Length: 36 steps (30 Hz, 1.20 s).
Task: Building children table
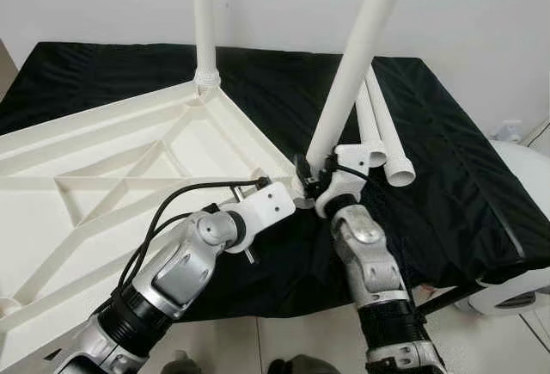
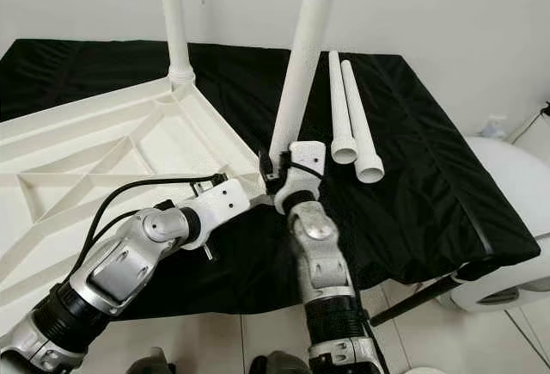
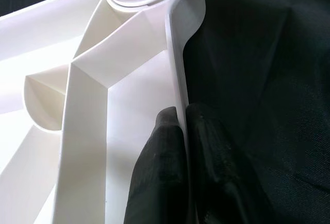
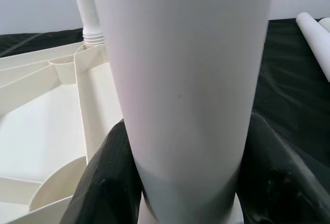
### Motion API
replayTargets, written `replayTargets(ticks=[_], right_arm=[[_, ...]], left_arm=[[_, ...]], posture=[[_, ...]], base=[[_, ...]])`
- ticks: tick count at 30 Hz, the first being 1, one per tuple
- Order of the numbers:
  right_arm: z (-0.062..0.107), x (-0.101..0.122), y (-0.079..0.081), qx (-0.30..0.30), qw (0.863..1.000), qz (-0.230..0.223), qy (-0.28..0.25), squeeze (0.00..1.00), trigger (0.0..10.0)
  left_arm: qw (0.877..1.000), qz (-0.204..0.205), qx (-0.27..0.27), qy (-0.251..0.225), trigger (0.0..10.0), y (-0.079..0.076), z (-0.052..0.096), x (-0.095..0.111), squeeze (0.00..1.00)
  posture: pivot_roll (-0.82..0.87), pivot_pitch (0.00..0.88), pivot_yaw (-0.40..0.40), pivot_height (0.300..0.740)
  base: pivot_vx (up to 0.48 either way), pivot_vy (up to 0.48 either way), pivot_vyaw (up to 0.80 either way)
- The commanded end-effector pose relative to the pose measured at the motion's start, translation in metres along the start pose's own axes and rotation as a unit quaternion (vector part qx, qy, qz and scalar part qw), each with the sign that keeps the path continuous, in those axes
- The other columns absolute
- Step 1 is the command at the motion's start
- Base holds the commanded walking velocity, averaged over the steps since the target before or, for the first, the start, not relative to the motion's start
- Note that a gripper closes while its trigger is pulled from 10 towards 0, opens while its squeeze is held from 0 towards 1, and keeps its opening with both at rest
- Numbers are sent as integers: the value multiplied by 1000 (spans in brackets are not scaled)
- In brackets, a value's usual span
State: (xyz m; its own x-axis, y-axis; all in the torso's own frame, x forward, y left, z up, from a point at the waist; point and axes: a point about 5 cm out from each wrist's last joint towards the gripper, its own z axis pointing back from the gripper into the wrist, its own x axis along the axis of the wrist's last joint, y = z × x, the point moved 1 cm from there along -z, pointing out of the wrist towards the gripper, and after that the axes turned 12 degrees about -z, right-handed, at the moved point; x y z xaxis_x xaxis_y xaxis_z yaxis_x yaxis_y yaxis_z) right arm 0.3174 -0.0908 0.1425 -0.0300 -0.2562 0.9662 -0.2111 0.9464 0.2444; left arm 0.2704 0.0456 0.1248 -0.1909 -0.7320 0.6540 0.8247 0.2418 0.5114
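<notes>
Here the white tabletop [image 1: 129, 168] lies upside down, ribs up, on the black-covered worktop [image 1: 447, 176], over its left half and past the near edge. One leg [image 1: 204, 21] stands upright in the tabletop's far corner socket. A second leg [image 1: 357, 56] stands tilted at the tabletop's near right corner, clamped low down between the right end effector's [image 2: 288, 176] fingers [image 4: 103, 183]. The left end effector [image 3: 184, 131] is pinched together on the tabletop's thin rim beside that corner. Two spare legs [image 2: 352, 116] lie side by side on the cloth toward the worktop's right edge, well apart from the tabletop.
</notes>
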Motion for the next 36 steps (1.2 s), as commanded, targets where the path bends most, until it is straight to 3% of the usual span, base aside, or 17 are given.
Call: replayTargets(ticks=[1,11,12,13,14,22,28,29,30,34,36], right_arm=[[1,3,-8,-31,999,5,-8,0,10000],[2,3,-9,-45,999,10,-5,0,10000],[3,3,-11,-50,999,8,-5,702,10000],[3,3,-11,-50,999,8,-5,702,10000],[3,3,-12,-48,999,2,-4,1000,10000],[8,1,-19,-58,998,3,-1,1000,10000],[11,-2,-28,-19,1000,5,9,1000,10000],[12,-3,-31,5,1000,2,15,302,10000],[13,-3,-33,31,999,1,22,0,10000],[12,-2,-39,82,996,10,30,0,10000],[12,0,-42,141,989,16,41,0,10000]], left_arm=[[998,-31,-22,-46,10000,-10,-1,22,0],[998,-32,-21,-45,10000,-10,-2,21,0],[998,-32,-21,-45,10000,-11,-2,21,0],[998,-32,-21,-45,10000,-11,-2,21,0],[998,-32,-21,-45,10000,-11,-2,21,0],[998,-31,-20,-44,10000,-12,-2,20,0],[998,-31,-21,-44,10000,-12,-2,20,0],[998,-32,-21,-44,10000,-12,-2,21,0],[998,-32,-21,-44,10000,-12,-2,21,0],[998,-33,-21,-44,10000,-12,-2,21,0],[998,-33,-21,-44,10000,-11,-2,21,0]], posture=[[44,0,-107,740],[45,0,-110,740],[45,0,-111,740],[45,0,-111,740],[45,0,-111,740],[45,0,-113,740],[42,0,-110,740],[41,0,-107,740],[39,0,-106,740],[39,0,-104,740],[37,0,-98,740]], base=[[0,0,0],[0,0,0],[0,0,0],[0,0,0],[0,0,0],[0,0,0],[0,0,0],[0,0,0],[0,0,0],[0,0,0],[0,0,0]])
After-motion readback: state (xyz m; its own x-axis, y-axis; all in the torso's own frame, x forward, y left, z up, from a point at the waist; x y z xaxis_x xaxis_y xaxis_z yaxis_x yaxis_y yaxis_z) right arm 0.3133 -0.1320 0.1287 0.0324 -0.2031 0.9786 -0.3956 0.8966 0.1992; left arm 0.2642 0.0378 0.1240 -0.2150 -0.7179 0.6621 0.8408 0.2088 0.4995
